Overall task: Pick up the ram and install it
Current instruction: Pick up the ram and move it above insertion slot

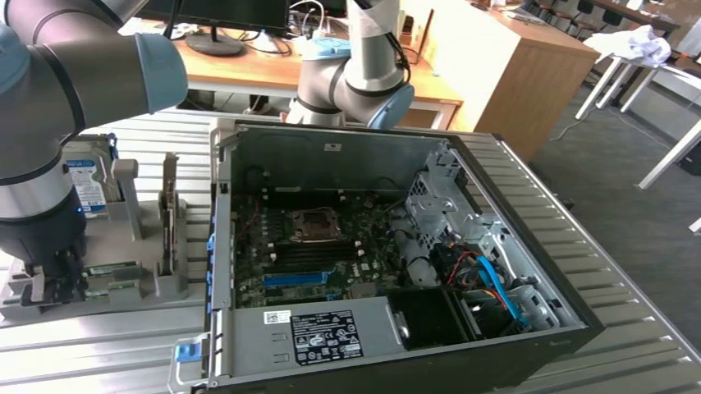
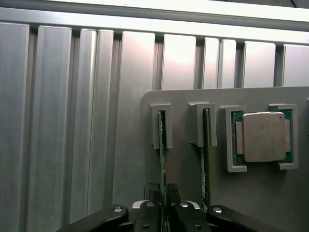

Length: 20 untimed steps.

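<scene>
Exterior view: my tool (image 1: 49, 283) hangs over the grey plastic parts holder (image 1: 164, 287), at nine o'clock from the open black computer tower (image 1: 526, 328). Wrist view: it straddles the thin green ram stick (image 2: 162, 154), which sits in its slot. I cannot tell if it grips. Nothing lifted or installed yet, I judge.

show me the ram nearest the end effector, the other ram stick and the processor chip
the ram (image 2: 162, 154): wrist view, thin green edge, mid-length.
second ram stick (image 2: 206, 154): wrist view, thin edge, mid-length.
processor chip (image 2: 263, 137): wrist view, centre of its silver lid.
</scene>
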Motion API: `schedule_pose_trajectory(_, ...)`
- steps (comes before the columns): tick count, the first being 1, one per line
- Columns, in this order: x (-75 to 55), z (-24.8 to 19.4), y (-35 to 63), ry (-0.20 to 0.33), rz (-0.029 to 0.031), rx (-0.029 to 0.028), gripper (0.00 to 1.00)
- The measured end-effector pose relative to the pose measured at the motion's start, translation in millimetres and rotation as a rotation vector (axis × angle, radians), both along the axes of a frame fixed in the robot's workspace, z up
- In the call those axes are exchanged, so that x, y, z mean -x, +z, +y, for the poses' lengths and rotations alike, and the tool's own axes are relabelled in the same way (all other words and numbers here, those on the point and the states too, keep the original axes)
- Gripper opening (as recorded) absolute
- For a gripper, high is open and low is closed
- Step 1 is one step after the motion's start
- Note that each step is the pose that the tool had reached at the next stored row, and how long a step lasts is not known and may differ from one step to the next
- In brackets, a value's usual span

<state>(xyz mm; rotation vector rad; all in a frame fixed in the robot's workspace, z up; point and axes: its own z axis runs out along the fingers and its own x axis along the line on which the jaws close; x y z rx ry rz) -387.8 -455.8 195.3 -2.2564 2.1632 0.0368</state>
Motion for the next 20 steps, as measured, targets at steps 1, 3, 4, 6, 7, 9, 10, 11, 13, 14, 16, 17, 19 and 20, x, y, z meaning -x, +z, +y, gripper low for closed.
schedule_pose_trajectory(1, 0.0, 0.0, 0.0, 0.0, 0.0001, -0.0002, 0.16)
schedule_pose_trajectory(3, -0.1, 0.0, 0.1, 0.0, 0.0001, -0.0004, 0.13)
schedule_pose_trajectory(4, -0.1, 0.0, 0.0, 0.0, 0.0, -0.0005, 0.13)
schedule_pose_trajectory(6, -0.2, 0.0, 0.0, 0.0, 0.0, -0.0009, 0.13)
schedule_pose_trajectory(7, -0.2, 0.0, 0.1, 0.0, 0.0001, -0.001, 0.13)
schedule_pose_trajectory(9, -0.3, 0.0, 0.0, 0.0, 0.0, -0.0013, 0.13)
schedule_pose_trajectory(10, -0.3, 0.0, 0.0, 0.0, 0.0, -0.0014, 0.13)
schedule_pose_trajectory(11, -0.3, 0.0, 0.3, 0.0, -0.0001, -0.0014, 0.13)
schedule_pose_trajectory(13, -0.4, 0.0, 2.2, 0.0, 0.0, -0.0014, 0.13)
schedule_pose_trajectory(14, -0.3, 0.0, 3.6, 0.0, 0.0, -0.0014, 0.13)
schedule_pose_trajectory(16, -0.3, 0.0, 7.0, 0.0, 0.0001, -0.0014, 0.13)
schedule_pose_trajectory(17, -0.3, 0.0, 8.7, 0.0, 0.0001, -0.0012, 0.13)
schedule_pose_trajectory(19, -0.3, 0.0, 11.7, 0.0, 0.0, -0.0014, 0.13)
schedule_pose_trajectory(20, -0.4, 0.0, 13.1, 0.0, 0.0, -0.0014, 0.13)
